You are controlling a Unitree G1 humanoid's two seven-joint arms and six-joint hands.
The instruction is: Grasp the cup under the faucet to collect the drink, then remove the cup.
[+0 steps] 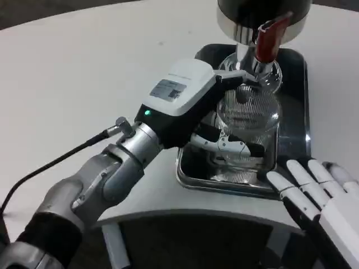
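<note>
Now, my left hand (216, 112) is wrapped around the clear plastic cup (249, 120), thumb across its front wall, fingers curled round its far side and the white back of the hand up against its left side. I hold the cup upright on the metal drip tray (294, 120), right below the dispenser's faucet (259, 67) with its red lever (269, 36), so whatever pours should drop straight into the mouth. The grip sits at mid-height, I reckon, to keep the rim free under the spout and to stop the cup from tipping. I can't tell whether any drink is in it yet; the ribbed wall is too glassy. My right hand (322, 193) waits at the tray's near corner, fingers apart, holding nothing, well above the white tabletop (84, 73). Removal isn't due yet, by my judgement.
</note>
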